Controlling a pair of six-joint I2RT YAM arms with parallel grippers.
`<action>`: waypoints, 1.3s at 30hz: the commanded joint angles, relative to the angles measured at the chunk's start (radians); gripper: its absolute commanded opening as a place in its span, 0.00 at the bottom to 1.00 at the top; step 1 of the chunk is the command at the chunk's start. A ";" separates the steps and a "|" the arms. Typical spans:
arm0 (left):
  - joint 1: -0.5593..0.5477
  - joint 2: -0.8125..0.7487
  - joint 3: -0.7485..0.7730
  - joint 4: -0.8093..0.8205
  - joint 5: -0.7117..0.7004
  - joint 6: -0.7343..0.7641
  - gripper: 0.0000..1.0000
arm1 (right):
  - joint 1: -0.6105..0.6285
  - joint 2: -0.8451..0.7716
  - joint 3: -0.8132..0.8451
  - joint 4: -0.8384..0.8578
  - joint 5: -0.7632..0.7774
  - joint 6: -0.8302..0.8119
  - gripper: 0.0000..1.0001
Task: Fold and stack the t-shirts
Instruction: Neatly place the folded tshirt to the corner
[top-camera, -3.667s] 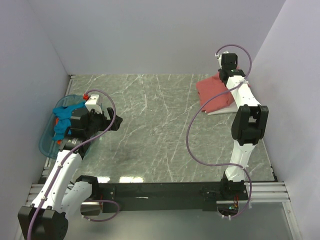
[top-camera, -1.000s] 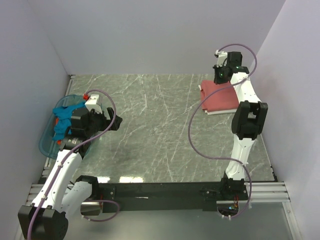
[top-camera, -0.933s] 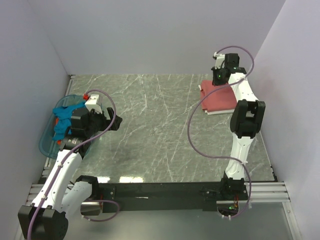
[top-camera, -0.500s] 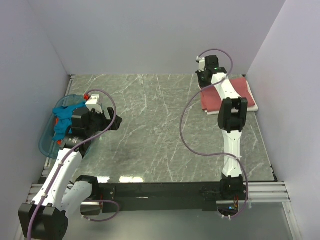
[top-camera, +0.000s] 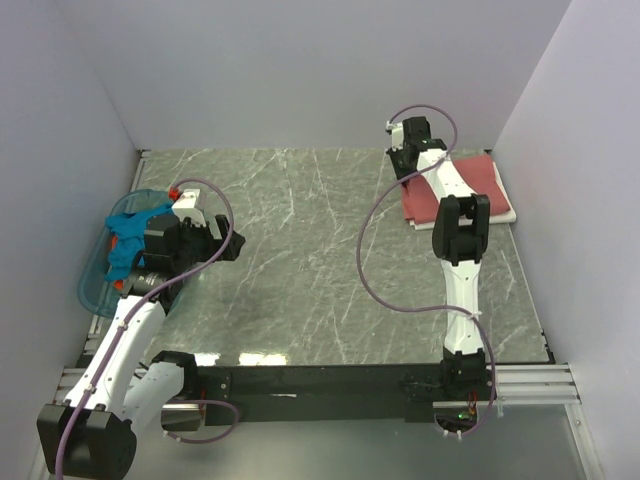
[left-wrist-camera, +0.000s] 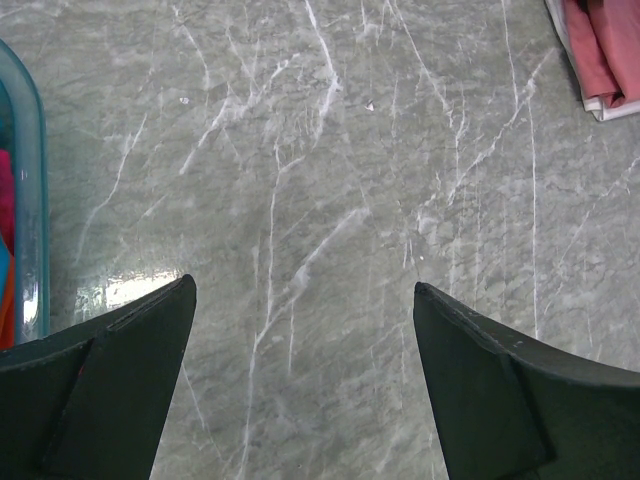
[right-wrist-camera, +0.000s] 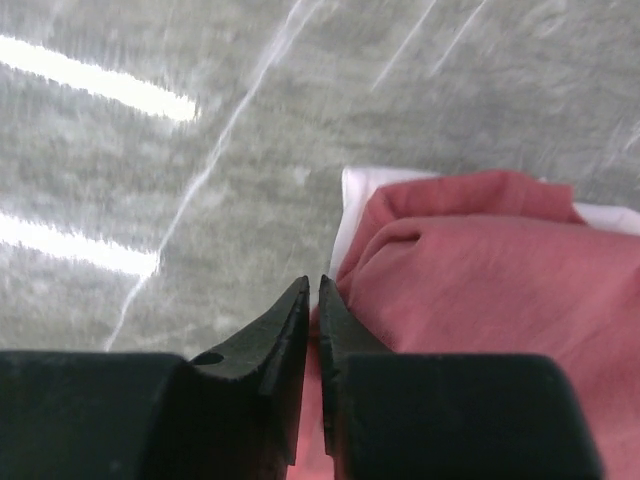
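The dusty-red t-shirt (top-camera: 465, 188) lies folded on the folded white t-shirt (top-camera: 500, 215) at the table's far right. My right gripper (top-camera: 403, 160) is at the stack's far left corner. In the right wrist view its jaws (right-wrist-camera: 312, 285) are shut on the left edge of the red shirt (right-wrist-camera: 480, 280), with the white shirt's edge (right-wrist-camera: 355, 195) just beyond. My left gripper (top-camera: 222, 245) is open and empty above bare table (left-wrist-camera: 304, 285). The teal-blue shirt (top-camera: 125, 245) and an orange one (left-wrist-camera: 5, 320) lie crumpled in the basket.
The translucent blue basket (top-camera: 95, 285) sits at the table's left edge, beside my left arm; its rim shows in the left wrist view (left-wrist-camera: 30, 200). Walls close in the left, far and right sides. The stack's corner shows in the left wrist view (left-wrist-camera: 605, 45).
The red shirt, bunched up 3.7 s ago, now lies flat on the white one. My right gripper has moved left along the stack's far edge to its left corner. The left arm barely moved.
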 joint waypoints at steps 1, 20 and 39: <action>0.000 -0.012 0.003 0.022 0.000 0.016 0.95 | -0.004 -0.144 -0.043 0.074 0.000 -0.015 0.21; 0.000 -0.019 0.006 0.023 0.012 0.018 0.95 | 0.034 -0.137 0.012 0.108 0.205 0.030 0.50; 0.000 -0.007 0.004 0.025 0.017 0.018 0.95 | 0.061 -0.028 -0.004 0.194 0.385 -0.059 0.40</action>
